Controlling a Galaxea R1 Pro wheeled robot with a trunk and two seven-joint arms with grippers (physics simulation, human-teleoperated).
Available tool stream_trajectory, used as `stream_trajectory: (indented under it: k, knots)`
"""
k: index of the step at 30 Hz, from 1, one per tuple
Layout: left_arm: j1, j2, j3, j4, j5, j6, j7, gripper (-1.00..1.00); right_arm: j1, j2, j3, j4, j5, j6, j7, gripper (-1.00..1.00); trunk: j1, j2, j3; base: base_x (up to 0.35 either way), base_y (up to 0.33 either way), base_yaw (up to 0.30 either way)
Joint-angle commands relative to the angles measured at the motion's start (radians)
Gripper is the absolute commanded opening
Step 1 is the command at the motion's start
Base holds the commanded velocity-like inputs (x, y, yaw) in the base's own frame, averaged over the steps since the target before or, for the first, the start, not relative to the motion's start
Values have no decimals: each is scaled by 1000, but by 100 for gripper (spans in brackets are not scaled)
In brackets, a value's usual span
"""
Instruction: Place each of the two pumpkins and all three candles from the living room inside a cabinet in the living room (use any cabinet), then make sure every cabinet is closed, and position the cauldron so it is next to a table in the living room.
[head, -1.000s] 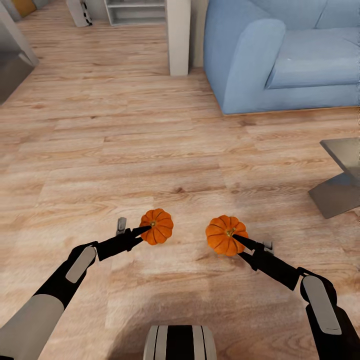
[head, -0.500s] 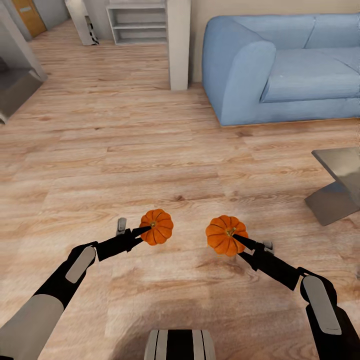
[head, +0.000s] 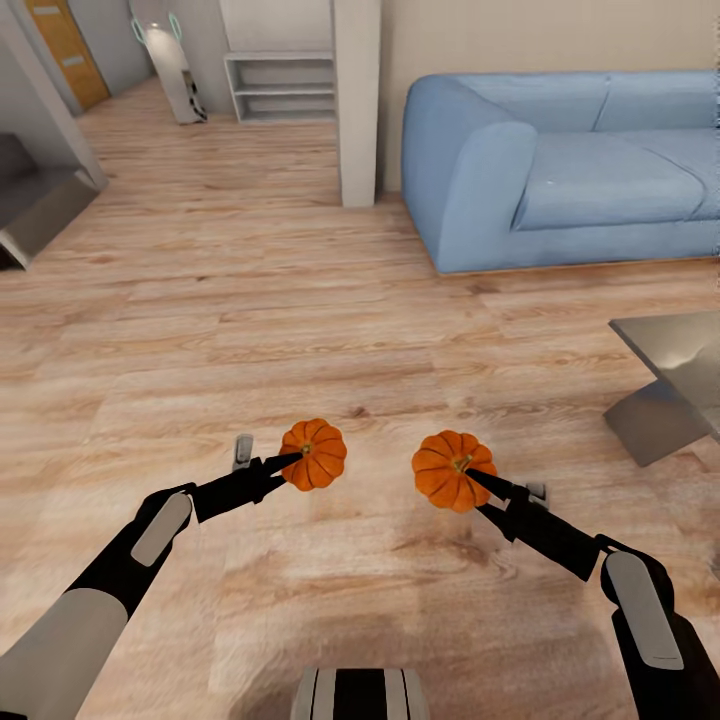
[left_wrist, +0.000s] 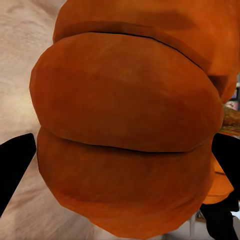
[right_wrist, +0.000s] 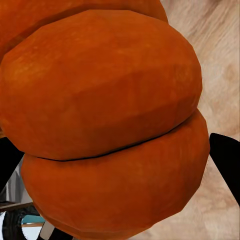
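— Where are the two pumpkins?

— Both are off the floor, one in each tool. The left tool (head: 292, 462) is clamped on a small, bright orange, ribbed pumpkin (head: 313, 454) with a short dark stem, held out ahead of the robot over the light wooden plank floor (head: 300, 320). The right tool (head: 478, 484) grips a second ribbed orange pumpkin (head: 453, 470) of the same kind, held at about the same height, a short way to the right of the first. The two do not touch.

— Do the wrist cameras confirm the grip?

— Yes. In the left wrist view the orange ribbed pumpkin (left_wrist: 127, 130) bulges between the two black fingers (left_wrist: 15, 167), one at each side of it. The right wrist view shows the same: the other pumpkin (right_wrist: 107, 130) sits between black fingers (right_wrist: 227, 162), with wooden floor behind.

— What else is around?

— A pale blue upholstered sofa (head: 560, 170) stands ahead and to the right, against a cream wall. Left of it rises a white square pillar (head: 357, 100), and beyond that a low, pale grey open shelf unit (head: 280, 87). A low grey coffee table (head: 672, 385) with a slanted base juts in at the right edge, well apart from both pumpkins. An orange-brown door (head: 68, 50) shows at the far left.
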Motion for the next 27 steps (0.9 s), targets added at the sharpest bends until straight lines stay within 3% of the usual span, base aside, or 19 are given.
stream_trajectory:
  k: [1,27]
  knots:
    - [-1,1,-2,0,6,5,1,-100,-1,0,-2,0,9,4,8,-100,-1,0,3,0,0,0]
    - [-1,0,-3,-3,6,5,12,-100,-1,1,1,1,11,4,8,-100,-12,6,104,0,0,0]
